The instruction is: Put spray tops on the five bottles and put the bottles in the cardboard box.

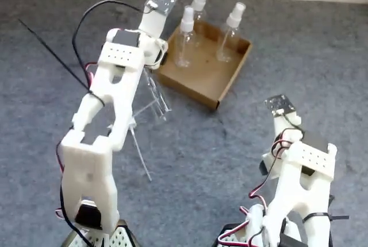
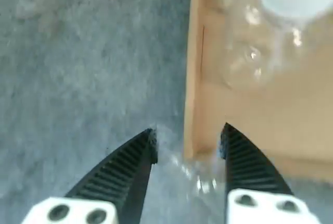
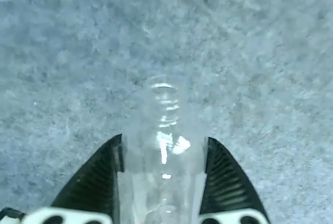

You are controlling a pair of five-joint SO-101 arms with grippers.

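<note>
High view, over a grey desk [image 1: 230, 161]: catches two white arms beside the cardboard box [image 1: 190, 91], set near the desk's far edge. Shows the box open-topped, low-walled, turned at an angle to that edge. Counts three bottles upright inside it, all with white spray tops: a first bottle [image 1: 199, 3] at the far corner, a second bottle [image 1: 185, 37] just in front of it, a third bottle [image 1: 229, 31] by the right-hand wall. Places the left arm [image 1: 115, 97] stretched out to the box's near-left wall, the right arm [image 1: 299, 166] well apart from the box, over bare desk. Picks out a thin pale tube [image 1: 141, 155] against the desk just beside the left arm.

Left wrist view: looks down the left gripper [image 2: 189, 128], poised right at the box's outer wall near a corner, black ribbed fingers [image 2: 130, 166] set either side of a clear bottle [image 2: 200, 179], to judge by the glints between them, and part open. Shows, past the wall, one of the capped bottles [image 2: 250, 57] standing on the box floor, white top uppermost.

Right wrist view: finds the right gripper [image 3: 164, 139] clamped on an uncapped bottle [image 3: 164, 125], fingers pressed to both its sides, threaded neck open and pointing away from the wrist, grey desk beyond.
</note>
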